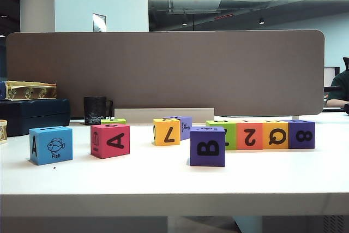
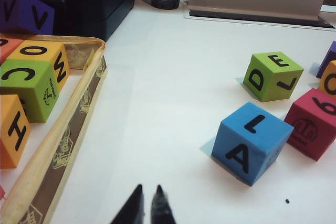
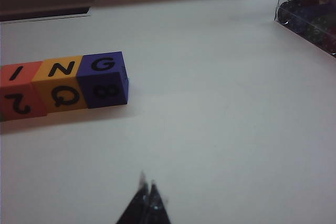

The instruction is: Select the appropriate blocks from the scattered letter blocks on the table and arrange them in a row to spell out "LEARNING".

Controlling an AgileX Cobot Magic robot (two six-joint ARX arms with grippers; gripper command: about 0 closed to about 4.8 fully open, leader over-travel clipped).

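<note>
The letter blocks stand on the white table. At the right is a row of green, red "2", orange "Q" and purple "8". In the right wrist view the tops of the last three read I, N, G. A purple "B" block stands in front, with yellow "7", red "A" and blue "A"/Fish further left. My left gripper is shut and empty, short of the blue block. My right gripper is shut and empty over bare table. Neither gripper shows in the exterior view.
A shallow tan-rimmed tray holds several spare blocks beside the left gripper. A dark case and a black mug stand at the back left before the grey-brown partition. A clear plastic box sits far right.
</note>
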